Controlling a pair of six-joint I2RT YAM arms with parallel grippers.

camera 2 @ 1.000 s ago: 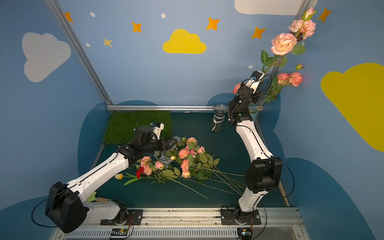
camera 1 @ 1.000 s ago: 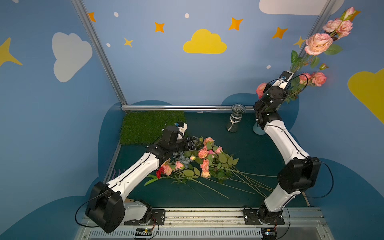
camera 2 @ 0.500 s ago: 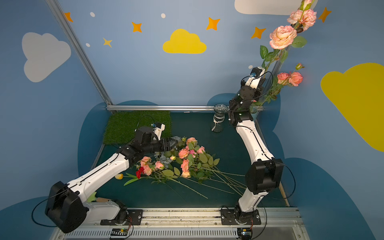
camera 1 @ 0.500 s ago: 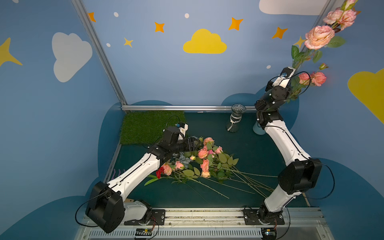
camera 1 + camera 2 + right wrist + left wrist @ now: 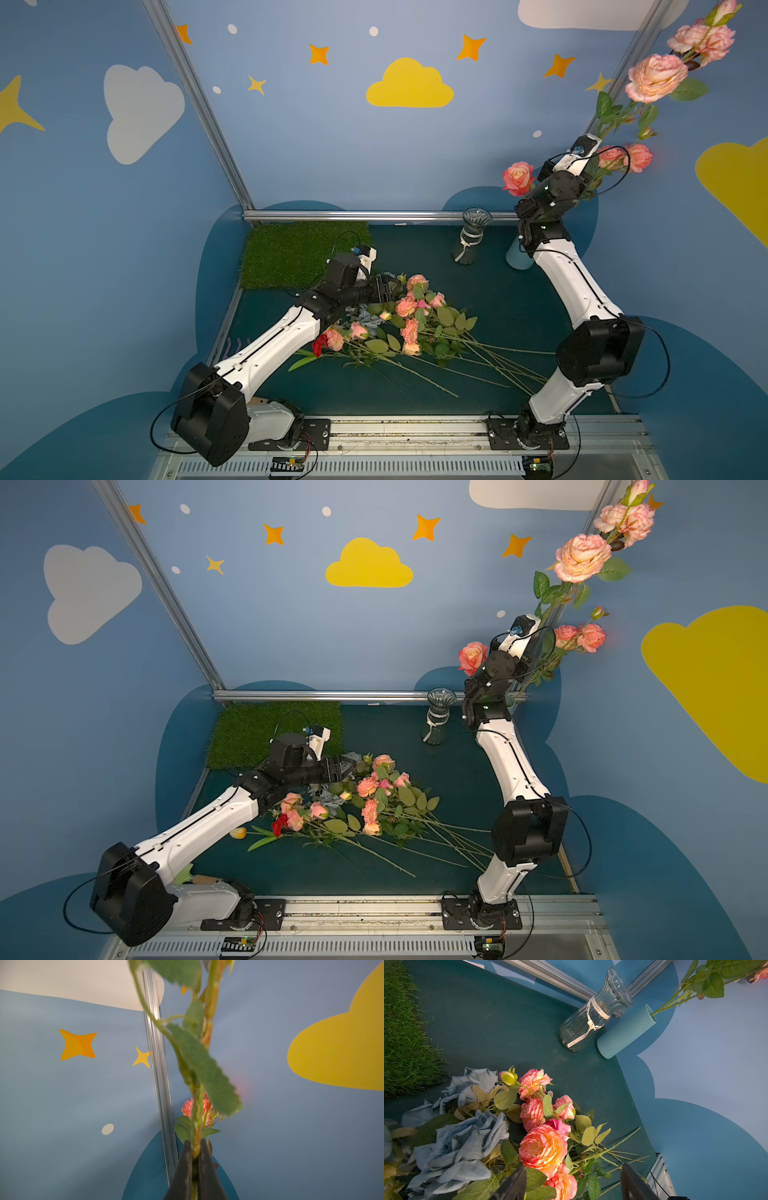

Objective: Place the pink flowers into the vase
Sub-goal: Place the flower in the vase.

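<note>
dark-green tabletop [image 5: 519,316] closed in by blue walls at back and both sides; bare floor between flower heap and back rail. grass mat [image 5: 299,253] in the back-left corner, glass vase [image 5: 471,241] just beside teal vase [image 5: 517,257] at back right. right gripper [image 5: 195,1147] clenched on the stem of a pink spray [image 5: 654,77], high above the teal vase, close to the right wall. left gripper [image 5: 390,286] spread wide over the heaped pink flowers [image 5: 409,307] mid-table, blooms between its parted fingers, unpinched.
</note>
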